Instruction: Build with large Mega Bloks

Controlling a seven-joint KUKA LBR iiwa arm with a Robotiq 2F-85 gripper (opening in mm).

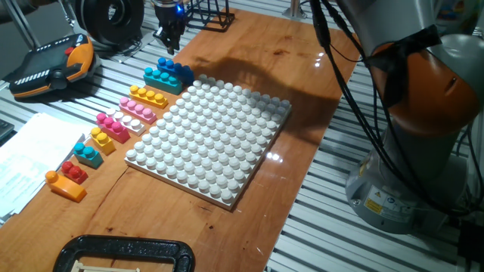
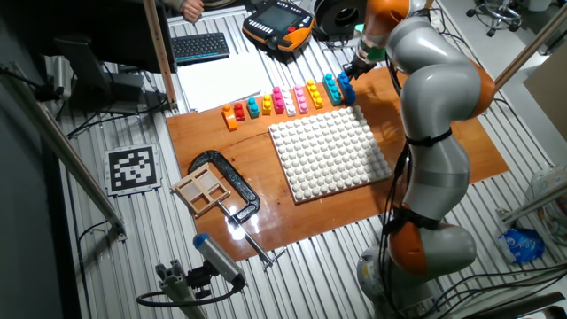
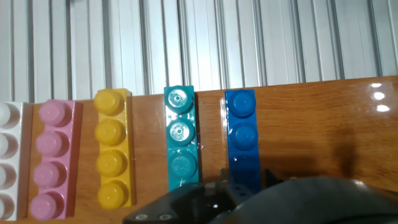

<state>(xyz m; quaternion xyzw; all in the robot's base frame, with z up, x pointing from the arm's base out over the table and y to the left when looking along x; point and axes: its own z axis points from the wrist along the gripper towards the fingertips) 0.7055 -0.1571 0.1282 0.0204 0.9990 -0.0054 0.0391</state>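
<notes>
Pick step: hand (image 1: 168, 34) hovers above the dark blue brick (image 3: 242, 140) at the far end of the brick row beside the white baseplate (image 1: 212, 140), jaws slightly open, whether they are moving not discernible; next it should descend and grip it.

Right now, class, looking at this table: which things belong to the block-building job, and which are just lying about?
Belonging to the job:
- row of Mega Bloks, from dark blue brick to orange brick
- white studded baseplate
- gripper above the dark blue brick

Just lying about:
- black clamp
- small wooden tray
- teach pendant
- keyboard
- papers
</notes>
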